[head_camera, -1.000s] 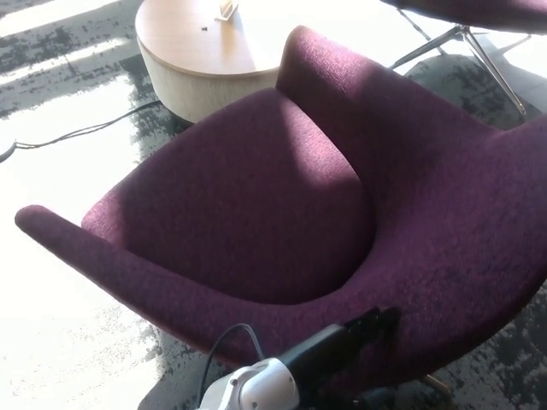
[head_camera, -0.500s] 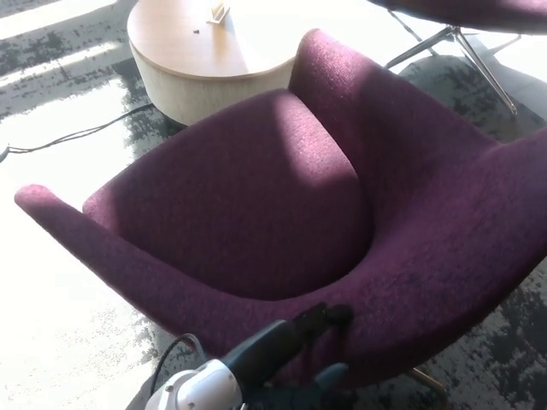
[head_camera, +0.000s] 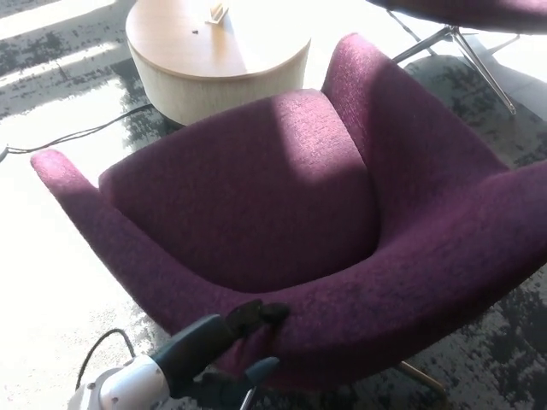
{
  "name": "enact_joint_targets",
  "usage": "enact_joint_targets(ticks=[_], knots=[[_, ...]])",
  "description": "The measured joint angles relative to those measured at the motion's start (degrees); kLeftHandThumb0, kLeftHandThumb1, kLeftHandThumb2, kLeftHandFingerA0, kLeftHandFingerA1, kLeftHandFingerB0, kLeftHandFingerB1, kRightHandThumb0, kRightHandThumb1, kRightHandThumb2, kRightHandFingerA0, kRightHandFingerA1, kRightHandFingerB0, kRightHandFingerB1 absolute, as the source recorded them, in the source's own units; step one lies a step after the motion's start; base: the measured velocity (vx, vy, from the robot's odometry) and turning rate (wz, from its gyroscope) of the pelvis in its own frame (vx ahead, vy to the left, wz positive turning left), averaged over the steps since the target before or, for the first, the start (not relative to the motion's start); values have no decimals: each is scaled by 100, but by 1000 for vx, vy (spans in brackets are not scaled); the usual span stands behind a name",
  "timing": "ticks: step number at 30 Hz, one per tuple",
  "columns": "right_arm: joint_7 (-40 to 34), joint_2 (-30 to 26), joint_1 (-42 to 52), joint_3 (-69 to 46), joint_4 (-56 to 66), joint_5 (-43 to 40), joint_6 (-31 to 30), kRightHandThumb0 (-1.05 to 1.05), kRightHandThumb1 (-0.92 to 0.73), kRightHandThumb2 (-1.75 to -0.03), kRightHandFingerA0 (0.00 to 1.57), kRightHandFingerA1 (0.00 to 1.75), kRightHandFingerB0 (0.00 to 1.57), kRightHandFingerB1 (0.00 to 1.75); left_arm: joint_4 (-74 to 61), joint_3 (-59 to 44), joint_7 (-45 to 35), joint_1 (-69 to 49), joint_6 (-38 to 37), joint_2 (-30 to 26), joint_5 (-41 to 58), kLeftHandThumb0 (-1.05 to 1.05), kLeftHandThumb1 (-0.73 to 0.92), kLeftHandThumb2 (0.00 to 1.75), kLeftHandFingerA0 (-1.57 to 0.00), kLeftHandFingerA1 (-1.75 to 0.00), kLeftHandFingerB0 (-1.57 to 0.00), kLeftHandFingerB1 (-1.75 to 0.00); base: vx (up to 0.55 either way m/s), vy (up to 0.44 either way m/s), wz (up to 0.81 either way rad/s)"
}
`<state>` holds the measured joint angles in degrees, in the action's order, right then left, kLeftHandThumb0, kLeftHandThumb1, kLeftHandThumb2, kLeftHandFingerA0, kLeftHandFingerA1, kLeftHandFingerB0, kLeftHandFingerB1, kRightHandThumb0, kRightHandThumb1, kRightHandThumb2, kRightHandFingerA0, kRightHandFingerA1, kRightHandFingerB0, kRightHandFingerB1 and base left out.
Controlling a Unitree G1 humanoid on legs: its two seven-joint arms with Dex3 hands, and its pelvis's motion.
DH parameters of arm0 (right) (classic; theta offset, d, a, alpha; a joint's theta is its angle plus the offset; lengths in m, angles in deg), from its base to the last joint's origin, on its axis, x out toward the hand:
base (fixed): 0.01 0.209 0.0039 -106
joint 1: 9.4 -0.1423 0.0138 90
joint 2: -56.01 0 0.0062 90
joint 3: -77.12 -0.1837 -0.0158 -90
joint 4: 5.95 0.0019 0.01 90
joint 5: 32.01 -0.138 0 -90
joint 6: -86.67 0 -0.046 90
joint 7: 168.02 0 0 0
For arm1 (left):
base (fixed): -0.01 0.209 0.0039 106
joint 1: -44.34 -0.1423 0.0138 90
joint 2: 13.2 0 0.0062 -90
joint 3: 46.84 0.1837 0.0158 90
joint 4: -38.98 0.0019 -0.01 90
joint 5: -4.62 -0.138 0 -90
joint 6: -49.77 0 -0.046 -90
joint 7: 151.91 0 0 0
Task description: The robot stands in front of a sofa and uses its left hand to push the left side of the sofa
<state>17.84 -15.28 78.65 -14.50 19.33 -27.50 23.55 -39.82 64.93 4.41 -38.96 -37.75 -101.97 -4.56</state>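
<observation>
The sofa [head_camera: 256, 188] is a purple fabric armchair with a curved back and arms, filling the middle of the head view. My left hand [head_camera: 246, 340] reaches in from the bottom left and rests against the outer wall of the sofa's near side. Its black fingers [head_camera: 256, 313] are spread apart on the fabric and hold nothing. The white wrist and dark forearm [head_camera: 162, 367] trail behind it towards the bottom left. My right hand does not show.
A round wooden table [head_camera: 171, 38] stands just beyond the sofa, with a small object [head_camera: 218, 12] on top. A black cable [head_camera: 77, 132] lies on the sunlit floor at left. Metal legs of another chair [head_camera: 466, 43] stand at top right.
The sofa has turned clockwise in the picture, its open front swinging towards the table. My left hand has moved left along the sofa's near outer wall.
</observation>
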Motion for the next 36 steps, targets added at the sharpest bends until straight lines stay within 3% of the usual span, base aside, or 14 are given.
enact_joint_targets(ticks=[1, 4, 5, 7, 8, 9, 20, 21, 22, 28, 29, 30, 31, 36], knots=[[2, 10, 4, -13, -2, -10, 0, -64, -71, -63, 65, 42, 53, 36, 58, -59, -16, -4, -55, -55, 30, -85, 92, 73, -14, -32, -13, -26, 0, 0, 0], [8, 34, -11, -41, -6, -30, 0, -64, -72, -63, 64, 44, 52, 36, 266, -249, -52, 25, -199, -158, 105, -90, 85, 116, -2, -40, -9, -35, 0, 0, 0], [15, 39, -16, -45, -6, -37, 2, -66, -58, -95, 56, 57, 45, 51, 369, -328, -67, 42, -276, -219, 135, -90, 82, 115, -4, -41, -11, -40, 0, 0, 0], [28, 40, -7, -45, -18, -42, 11, -66, -71, -63, 64, 43, 54, 37, 491, -432, -82, 43, -386, -315, 160, -90, 81, 115, -2, -40, -14, -41, 0, 0, 0], [38, 39, -3, -46, -44, -43, 25, -65, -72, -63, 64, 42, 53, 37, 633, -549, -93, 49, -491, -384, 190, -84, 92, 71, -13, -29, -17, -28, 0, 0, 0], [41, 38, 0, -47, -55, -44, 30, -67, -72, -64, 64, 40, 51, 36, 690, -601, -96, 52, -529, -409, 206, -91, 82, 115, -4, -41, -11, -39, 0, 0, 0], [99, 27, 48, -52, -85, -53, 37, -67, -58, -95, 55, 55, 42, 50, 1518, -1529, -26, -74, -1098, -738, 495, -89, 84, 116, -5, -43, -8, -39, 0, 0, 0], [100, 26, 49, -50, -86, -51, 37, -66, -58, -94, 55, 55, 43, 50, 1571, -1651, -22, -134, -1171, -747, 549, -78, 92, 76, -16, -35, -14, -29, 0, 0, 0], [100, 26, 52, -51, -87, -51, 37, -64, -71, -64, 63, 41, 50, 36, 1596, -1734, -20, -175, -1220, -755, 586, -35, 54, 113, -1, -49, 0, -47, 0, 0, 0], [114, -1, 95, -43, -73, -48, 52, -65, -71, -63, 63, 41, 51, 36, 1911, -2339, -69, -464, -1520, -787, 932, -35, 52, 112, -1, -49, 0, -46, 0, 0, 0], [114, -1, 100, -42, -73, -47, 55, -66, -58, -95, 55, 55, 43, 51, 1984, -2429, -98, -499, -1558, -800, 988, -35, 52, 111, -2, -49, 0, -47, 0, 0, 0], [114, -2, 114, -42, -74, -48, 60, -65, -70, -63, 63, 42, 51, 36, 2075, -2531, -139, -534, -1606, -826, 1054, -85, 81, 91, -9, -37, -12, -35, 0, 0, 0], [115, -2, 126, -44, -74, -49, 62, -65, -70, -63, 64, 41, 51, 36, 2158, -2623, -175, -564, -1643, -850, 1110, -35, 52, 112, -1, -49, 0, -46, 0, 0, 0], [119, 0, 151, -56, -74, -52, 62, -67, -58, -95, 54, 55, 42, 50, 2495, -2931, -337, -826, -1692, -965, 1276, -35, 53, 112, -2, -49, 0, -46, 0, 0, 6]])
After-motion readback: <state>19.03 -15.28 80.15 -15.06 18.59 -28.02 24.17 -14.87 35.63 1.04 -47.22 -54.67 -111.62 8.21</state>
